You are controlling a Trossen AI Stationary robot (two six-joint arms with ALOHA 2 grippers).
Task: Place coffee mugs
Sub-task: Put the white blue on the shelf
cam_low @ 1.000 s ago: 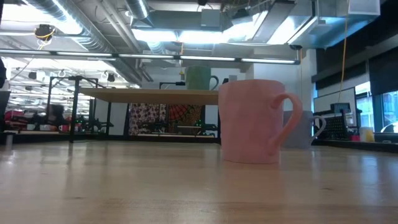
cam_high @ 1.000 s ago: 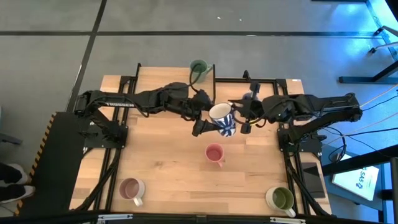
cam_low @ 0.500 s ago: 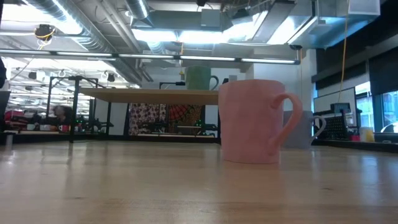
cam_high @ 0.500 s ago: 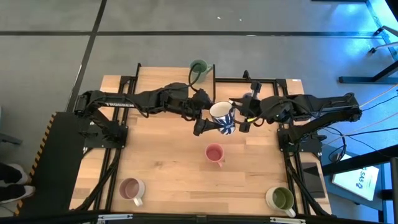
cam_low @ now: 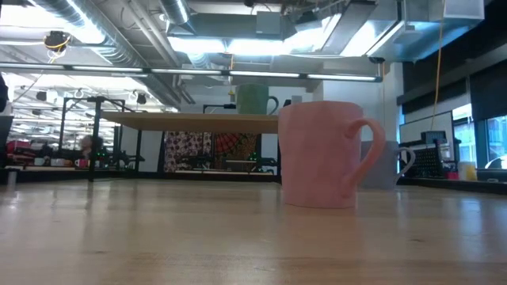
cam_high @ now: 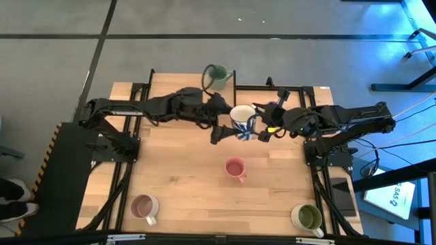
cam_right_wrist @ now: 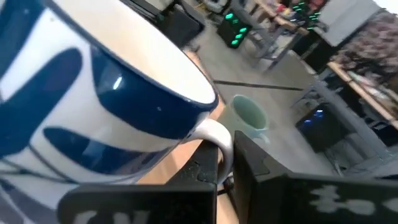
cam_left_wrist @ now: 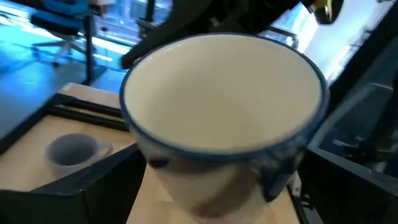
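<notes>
The white mug with blue pattern (cam_high: 242,121) hangs high over the table's far middle, between both grippers. My left gripper (cam_high: 223,129) comes at it from the left and my right gripper (cam_high: 260,126) from the right; only the right one is shut on it. It fills the left wrist view (cam_left_wrist: 224,112) and shows in the right wrist view (cam_right_wrist: 93,106). The green mug (cam_high: 216,75) stands on its base on a raised shelf (cam_low: 190,119) at the far edge. The low view shows neither gripper. My left gripper is open around the mug's lower body (cam_left_wrist: 205,186), level, from the table's left; the mug itself hides the pads. The mug is lifted clear, mouth up and slightly tilted. My right gripper pinches the mug's handle (cam_right_wrist: 219,144) between its fingers, coming level from the table's right.
The pink mug (cam_high: 235,167) stands mid-table, close to the low camera (cam_low: 325,154). The beige-pink mug (cam_high: 143,205) is near left, the cream mug with olive inside (cam_high: 306,218) near right. A lavender mug (cam_left_wrist: 71,149) stands on the wood below the held mug.
Both grippers have gone a little toward the table's far edge, toward the shelf with the green mug, the right one carrying the white and blue mug. The mug stays lifted clear.
</notes>
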